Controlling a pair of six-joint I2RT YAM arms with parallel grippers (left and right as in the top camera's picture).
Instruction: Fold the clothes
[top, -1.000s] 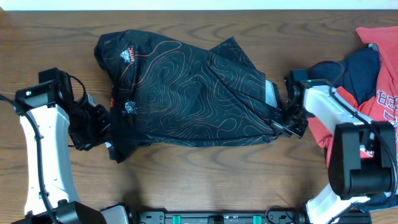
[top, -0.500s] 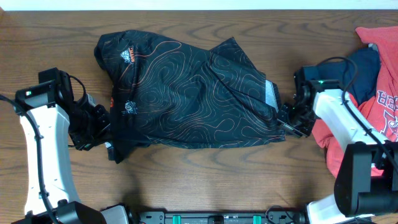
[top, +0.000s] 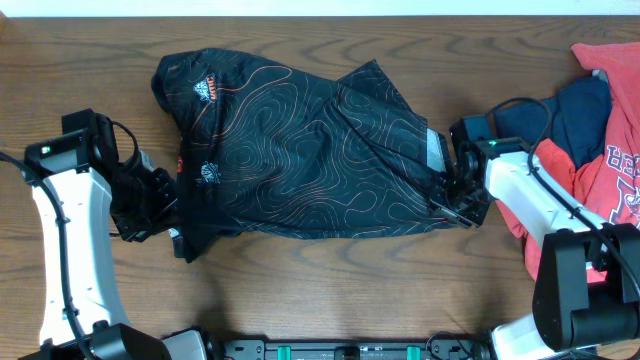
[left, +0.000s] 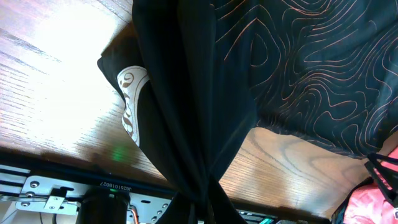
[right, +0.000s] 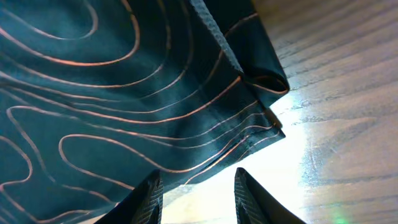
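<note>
Since a second ago the right gripper has spread its fingers, drawn back a little toward the T-shirts and returned to the hem, while the left arm has held its place.

From overhead, the black jersey lies crumpled across the middle of the table, its orange contour lines facing up. The left gripper sits at the jersey's lower left corner. The right gripper sits against the right-hand edge. A red T-shirt and a navy T-shirt are heaped at the far right.

In the left wrist view, a bunched fold of jersey runs down into the claw, which is clenched on the cloth. A white logo patch shows on the underside beside bare wood.

In the right wrist view, the fingertips stand apart with table showing between them. The claw is released, and the jersey's hemmed corner lies just ahead of it.
</note>
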